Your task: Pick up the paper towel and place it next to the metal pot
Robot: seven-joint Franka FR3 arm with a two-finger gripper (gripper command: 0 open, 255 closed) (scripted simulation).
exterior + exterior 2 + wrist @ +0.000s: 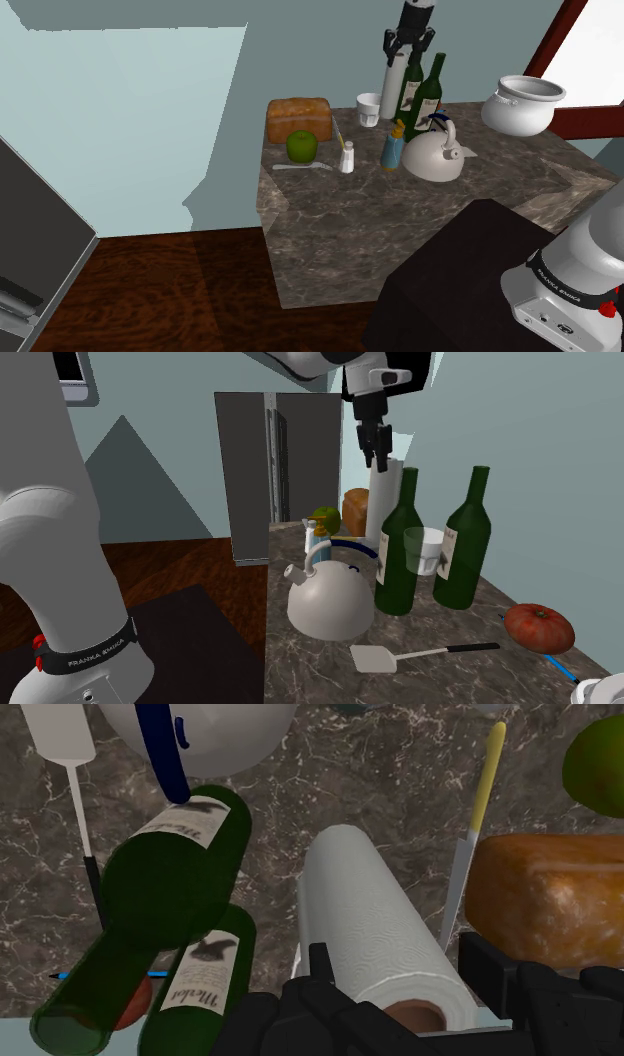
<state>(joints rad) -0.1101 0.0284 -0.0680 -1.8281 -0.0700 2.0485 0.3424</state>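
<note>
**1. Gripper state.** The gripper [400,954] is spread. Its two black fingers [490,966] stand apart, one on each side of the upper end of the paper towel roll [370,904]. The roll stands upright on the marble counter [400,774], directly beneath them. We cannot tell whether the pads touch the roll, and we judge it not yet held.

**2. Surroundings, in order.**
- The white spatula [65,734] lies farthest out from the bottle-side finger.
- The green wine bottles [175,864] stand nearer that finger, the closer one near the roll.
- The white kettle [215,729], with a blue handle, sits ahead of the fingers and past the bottles.
- Out from the other finger lie the knife [470,834], then the bread loaf [545,894], then the green apple [600,759].
- The pot [522,105], drawn white, stands well apart from the fingers, beyond the bottles and kettle.

**3. Handling.** We judge the roll to be light, soft and compressible. Only the brown cardboard core at its centre offers stiffness. The outer sheets may slide or unwind under a loose grip.
- We advise closing across the full diameter, a little below the top rim, with moderate force.
- We advise lifting straight up, because the near bottle could be knocked by any sideways motion.

**4. Count.**
- Paper towel roll: one
- Wine bottles: two
- Spatula, kettle, knife, bread loaf, apple, pot: one each
</note>
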